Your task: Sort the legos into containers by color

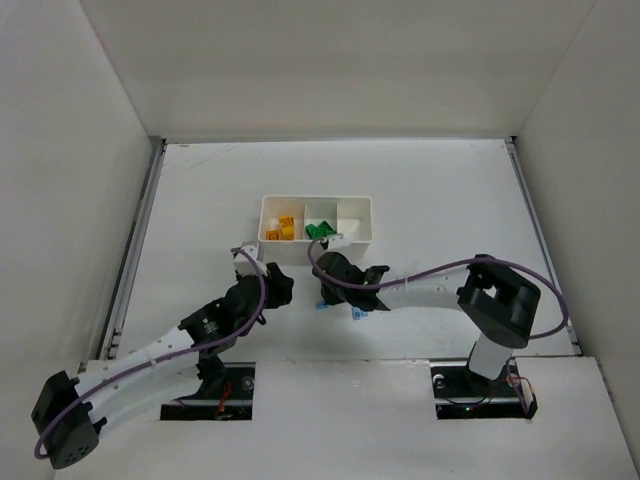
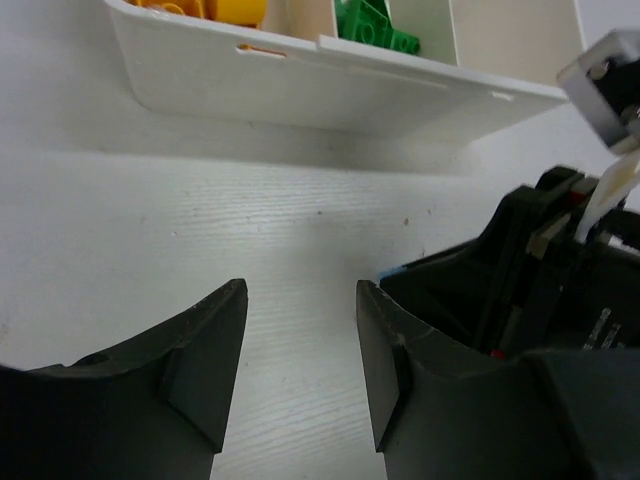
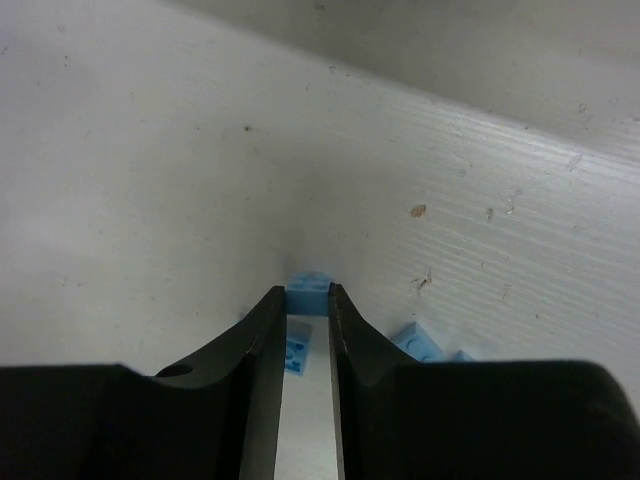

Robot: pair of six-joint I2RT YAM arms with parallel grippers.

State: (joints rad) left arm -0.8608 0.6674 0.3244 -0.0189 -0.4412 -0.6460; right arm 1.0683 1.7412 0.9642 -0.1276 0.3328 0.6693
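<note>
One wrist view alone shows right pincer (image 3: 305, 298) gripping a blue lego (image 3: 309, 284) (left pincer (image 2: 300, 292) released).

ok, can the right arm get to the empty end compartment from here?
Probably yes. The right end effector, shut on a light blue brick, sits just before the tray, nothing between, left end effector off to the side.

I see a matt white tabletop (image 2: 200, 230) with faint wood grain, a smooth plastic tray (image 2: 300, 90), and a glossy light blue brick (image 3: 308, 288).
</note>
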